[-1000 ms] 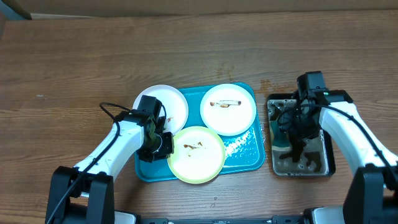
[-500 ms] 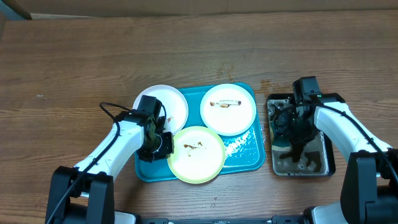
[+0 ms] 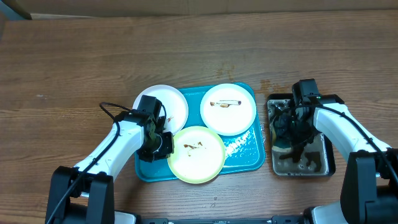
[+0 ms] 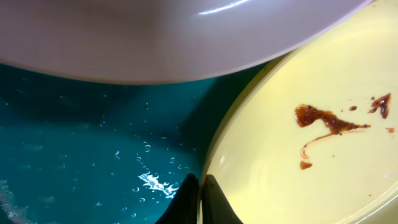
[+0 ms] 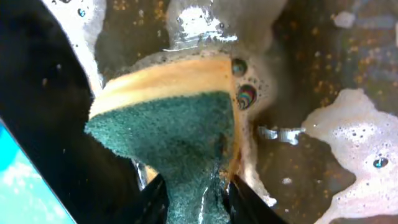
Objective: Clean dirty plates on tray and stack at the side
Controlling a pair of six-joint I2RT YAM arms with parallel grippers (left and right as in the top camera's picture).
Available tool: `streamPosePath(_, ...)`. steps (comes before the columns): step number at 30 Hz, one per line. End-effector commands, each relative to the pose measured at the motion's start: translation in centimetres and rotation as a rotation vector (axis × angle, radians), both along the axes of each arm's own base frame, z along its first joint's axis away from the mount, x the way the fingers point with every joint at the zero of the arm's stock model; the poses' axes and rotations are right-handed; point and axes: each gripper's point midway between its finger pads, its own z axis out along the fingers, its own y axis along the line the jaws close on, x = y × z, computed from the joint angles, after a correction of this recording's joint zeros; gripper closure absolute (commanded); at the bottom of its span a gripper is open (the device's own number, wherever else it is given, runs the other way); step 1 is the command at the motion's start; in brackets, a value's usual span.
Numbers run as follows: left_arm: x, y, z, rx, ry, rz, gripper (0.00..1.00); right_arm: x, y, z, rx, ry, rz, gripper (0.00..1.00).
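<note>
operator: status, l gripper (image 3: 158,144)?

tech: low over left part of tray (image 3: 245,157). wrist view: fingertips (image 4: 186,199) pressed nearly together, w/ left rim of yellow-green plate (image 3: 196,154) running into the gap. reads as a pinch on that rim; contact not 100% clear.

operator: r gripper (image 3: 295,134)?

tech: right of frame, over black tray (image 3: 328,167). pinching sponge (image 5: 168,118), green scour face toward cam, foam + murky water below.

operator: plate locations?

tech: all 3 on tray, all smeared. white plate a (image 3: 168,102) upper left; touching or overlapping yellow-green plate, cannot tell which. white plate b (image 3: 228,109) upper centre. yellow-green plate lower centre, overhanging bottom rim of tray.

operator: relation the next move turns on?

tech: judgement only. sponge must travel frame-left, across gap betw. the 2 trays. white plate b is nearest to r arm. yellow-green plate lies further left + lower, at l gripper. plates are round, so no long axis; approach dir. free. wet sponge may drip en route.
</note>
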Motion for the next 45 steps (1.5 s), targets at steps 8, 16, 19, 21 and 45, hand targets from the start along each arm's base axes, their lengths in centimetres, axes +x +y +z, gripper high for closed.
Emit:
streamPosePath(8, 0.7, -0.4, 0.3, -0.012, -0.019, -0.01, 0.96, -0.8, -1.6, -0.5, -0.102, 0.03, -0.006, 0.78)
streamPosePath(16, 0.7, -0.4, 0.3, -0.012, -0.019, -0.011, 0.96, -0.9, -2.0, -0.5, -0.124, 0.034, -0.03, 0.96)
streamPosePath(19, 0.7, -0.4, 0.3, -0.013, -0.019, -0.01, 0.96, -0.9, -2.0, -0.5, -0.122, 0.034, -0.047, 0.96)
streamPosePath(21, 0.7, -0.4, 0.3, -0.013, -0.019, -0.011, 0.96, -0.8, -1.9, -0.5, -0.118, 0.031, -0.049, 0.96)
streamPosePath(45, 1.0, -0.5, 0.3, -0.016, -0.03, -0.01, 0.96, 1.6, 8.1, 10.6, 0.327, -0.205, 0.143, 0.96)
